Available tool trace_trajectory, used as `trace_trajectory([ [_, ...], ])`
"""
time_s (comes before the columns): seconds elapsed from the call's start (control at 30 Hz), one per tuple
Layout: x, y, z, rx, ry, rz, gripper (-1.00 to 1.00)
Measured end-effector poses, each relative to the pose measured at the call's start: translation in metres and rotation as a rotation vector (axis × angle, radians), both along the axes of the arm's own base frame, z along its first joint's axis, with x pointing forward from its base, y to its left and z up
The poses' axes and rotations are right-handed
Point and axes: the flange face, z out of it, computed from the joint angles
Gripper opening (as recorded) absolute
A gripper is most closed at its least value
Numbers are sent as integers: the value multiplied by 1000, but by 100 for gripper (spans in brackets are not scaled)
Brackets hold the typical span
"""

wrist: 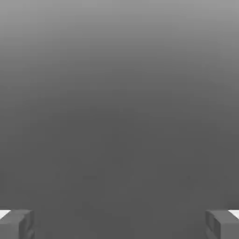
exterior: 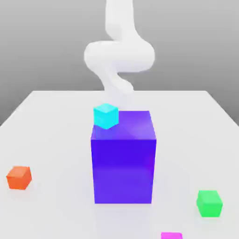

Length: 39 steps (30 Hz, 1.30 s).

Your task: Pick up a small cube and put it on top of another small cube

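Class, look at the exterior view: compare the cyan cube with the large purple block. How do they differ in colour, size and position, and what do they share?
Colour: the cyan cube is light turquoise; the purple block is deep violet-blue.
Size: the cyan cube is small; the purple block is far larger and taller.
Position: the purple block stands on the white table; the cyan cube appears at the block's upper corner on the exterior view's left, though whether it rests on it cannot be told.
Shared: both are plain, box-shaped solids.
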Motion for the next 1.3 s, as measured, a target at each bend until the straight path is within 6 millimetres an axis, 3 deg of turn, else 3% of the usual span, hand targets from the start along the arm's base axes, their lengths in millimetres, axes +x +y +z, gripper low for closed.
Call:
trace_trajectory([
  [0.27,90,27,-108,-15,198,-21,0],
  [0.53,147,55,-236,-18,389,-27,0],
  [0.77,166,83,-358,-7,556,-23,0],
  [1.0,157,108,-480,18,719,-22,0],
  [1.13,155,112,-541,22,737,-22,0],
  [1.17,154,112,-551,21,737,-22,-100],
  [1.3,154,112,-551,22,737,-22,-100],
])
